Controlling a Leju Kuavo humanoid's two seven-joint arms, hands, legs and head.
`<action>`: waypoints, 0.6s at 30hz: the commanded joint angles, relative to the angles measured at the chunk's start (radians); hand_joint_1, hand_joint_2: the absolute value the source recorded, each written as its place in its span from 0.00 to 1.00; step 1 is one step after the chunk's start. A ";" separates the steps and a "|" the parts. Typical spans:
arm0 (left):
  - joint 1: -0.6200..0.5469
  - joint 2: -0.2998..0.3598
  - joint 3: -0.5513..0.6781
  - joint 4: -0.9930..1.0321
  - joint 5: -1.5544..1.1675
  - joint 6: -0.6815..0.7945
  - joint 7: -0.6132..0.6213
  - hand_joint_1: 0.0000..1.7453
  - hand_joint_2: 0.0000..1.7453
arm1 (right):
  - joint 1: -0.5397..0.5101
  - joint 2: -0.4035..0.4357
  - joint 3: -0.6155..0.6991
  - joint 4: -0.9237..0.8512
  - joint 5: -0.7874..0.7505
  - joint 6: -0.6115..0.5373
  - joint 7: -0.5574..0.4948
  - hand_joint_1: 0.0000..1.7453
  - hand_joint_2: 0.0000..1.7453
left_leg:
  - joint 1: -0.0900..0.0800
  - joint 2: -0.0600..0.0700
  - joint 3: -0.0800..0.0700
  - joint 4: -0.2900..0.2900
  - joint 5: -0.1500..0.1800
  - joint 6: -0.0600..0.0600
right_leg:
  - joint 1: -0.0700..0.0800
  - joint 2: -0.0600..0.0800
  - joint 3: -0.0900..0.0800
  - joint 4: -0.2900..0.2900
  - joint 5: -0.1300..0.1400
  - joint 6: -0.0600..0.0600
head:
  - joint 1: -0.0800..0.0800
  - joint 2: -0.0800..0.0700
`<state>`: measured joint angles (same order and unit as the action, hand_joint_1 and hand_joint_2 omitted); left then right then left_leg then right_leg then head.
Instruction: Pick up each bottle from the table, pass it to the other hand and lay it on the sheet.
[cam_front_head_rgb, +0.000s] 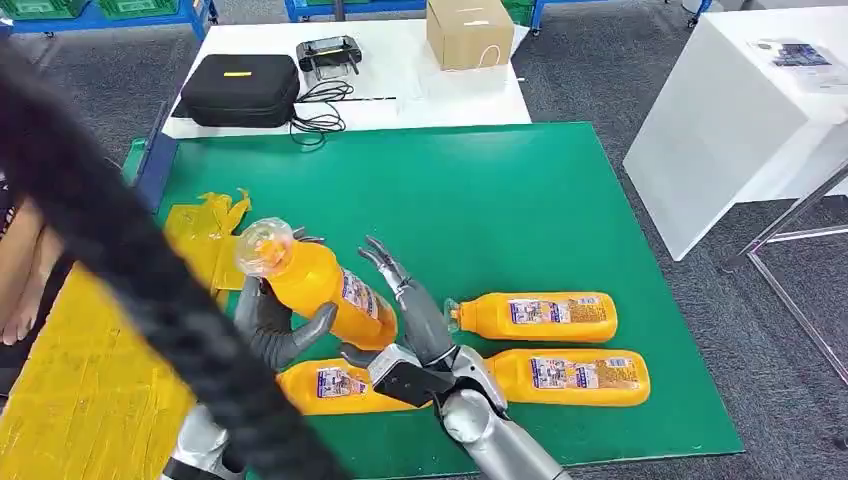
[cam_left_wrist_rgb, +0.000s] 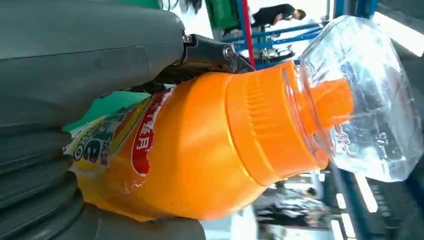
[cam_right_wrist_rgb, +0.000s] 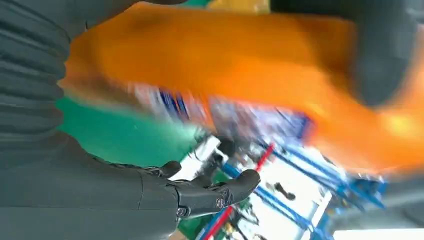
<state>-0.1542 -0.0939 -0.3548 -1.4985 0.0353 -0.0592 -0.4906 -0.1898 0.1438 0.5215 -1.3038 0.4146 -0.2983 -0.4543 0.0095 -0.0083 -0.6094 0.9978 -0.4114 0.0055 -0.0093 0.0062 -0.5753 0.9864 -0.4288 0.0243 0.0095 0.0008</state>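
One orange bottle (cam_front_head_rgb: 318, 285) with clear cap and printed label, tilted, gripped by left hand (cam_front_head_rgb: 272, 325), right hand (cam_front_head_rgb: 415, 315) spread beside it

Orange bottles (cam_front_head_rgb: 548, 316), yellow sheet (cam_front_head_rgb: 480, 200)

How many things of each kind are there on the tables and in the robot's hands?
Orange bottles: 4, one held up, three lying on the green mat
Black case: 1
Cardboard box: 1
Controller: 1
Yellow sheet: 1
Total: 8
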 joint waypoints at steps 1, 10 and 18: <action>-0.094 0.173 0.131 -0.025 -0.657 0.294 0.121 1.00 1.00 | 0.151 -0.082 -0.101 -0.333 0.090 -0.037 0.037 0.00 1.00 | 0.001 -0.001 0.001 0.001 -0.002 0.000 | 0.001 -0.003 0.002 0.001 -0.002 -0.001 | 0.000 0.000; -0.154 0.234 0.152 0.106 -1.133 0.443 0.292 1.00 1.00 | 0.171 -0.105 -0.109 -0.386 0.151 -0.021 0.058 0.00 1.00 | 0.001 -0.001 0.003 0.000 -0.001 0.000 | 0.002 -0.002 0.003 -0.001 -0.001 0.000 | 0.000 0.000; -0.346 0.336 -0.008 0.547 -1.606 0.466 0.541 1.00 1.00 | 0.119 -0.123 -0.044 -0.303 0.182 0.099 0.102 0.00 1.00 | 0.001 -0.002 0.004 -0.002 0.000 0.000 | 0.001 -0.003 0.004 -0.001 -0.001 -0.001 | 0.000 0.000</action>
<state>-0.2958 0.1342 -0.2068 -1.4006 -1.4668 0.4398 -0.0490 -0.0181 0.0702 0.4349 -1.6724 0.5665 -0.2709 -0.3822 0.0099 -0.0082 -0.6090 0.9976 -0.4111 0.0052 -0.0086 0.0062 -0.5753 0.9865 -0.4289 0.0241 0.0095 0.0008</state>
